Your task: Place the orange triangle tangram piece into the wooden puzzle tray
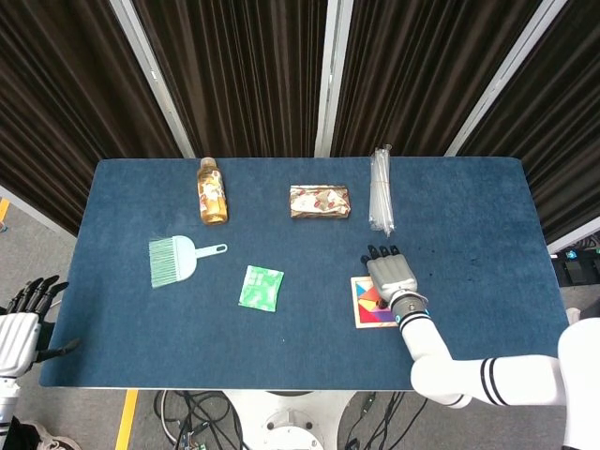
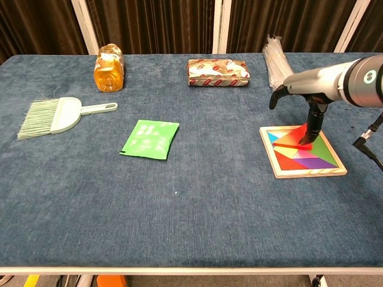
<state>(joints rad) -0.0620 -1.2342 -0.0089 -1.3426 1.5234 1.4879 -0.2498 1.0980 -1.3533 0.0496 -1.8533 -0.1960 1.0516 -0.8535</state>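
right hand [image 2: 306,101] over wooden puzzle tray [image 2: 272,156], one fingertip pressing down, nothing gripped | orange triangle [image 2: 291,139] in the tray's far half, directly below that finger | left hand [image 1: 21,319] far off, open

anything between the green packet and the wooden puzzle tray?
Nothing: in the chest view the stretch from the flat green packet to the wooden puzzle tray is bare blue tablecloth. The head view agrees.
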